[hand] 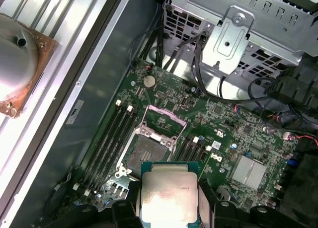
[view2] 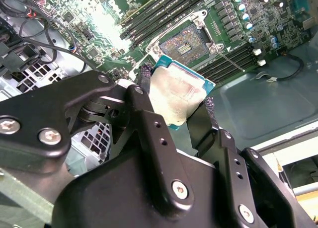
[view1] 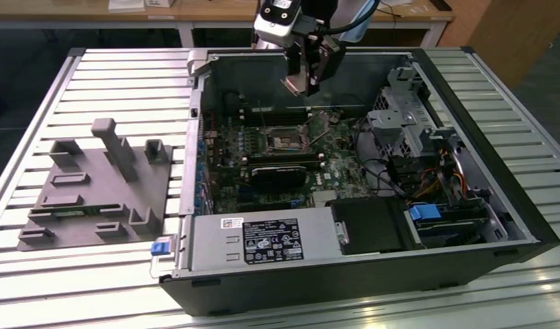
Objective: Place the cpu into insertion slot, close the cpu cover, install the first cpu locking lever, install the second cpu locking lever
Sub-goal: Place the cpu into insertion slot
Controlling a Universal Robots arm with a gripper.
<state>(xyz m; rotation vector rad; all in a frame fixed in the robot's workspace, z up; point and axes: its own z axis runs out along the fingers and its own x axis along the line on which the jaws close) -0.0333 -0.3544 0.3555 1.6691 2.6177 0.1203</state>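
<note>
My gripper (view2: 177, 100) is shut on the cpu (view2: 175, 95), a flat square chip with a dull silver top and a green rim, held by two opposite edges between black fingers (hand: 130, 200). In the exterior view the gripper (view1: 309, 83) hangs above the back part of the open computer case. The insertion slot (hand: 147, 152) lies bare on the green board just beyond the held cpu (hand: 169, 193), apart from it. The cpu cover (hand: 162, 120) stands swung up at the slot's far side. A thin metal lever (view2: 231, 62) sticks out beside the insertion slot (view2: 186, 41).
Long black memory slots (hand: 107, 141) flank the socket on both sides. A black block (view1: 275, 177) sits in front of the socket, a metal drive cage (view1: 399, 120) with cables on the exterior view's right. The power supply (view1: 261, 240) fills the case front. A grey fixture (view1: 88, 185) lies outside.
</note>
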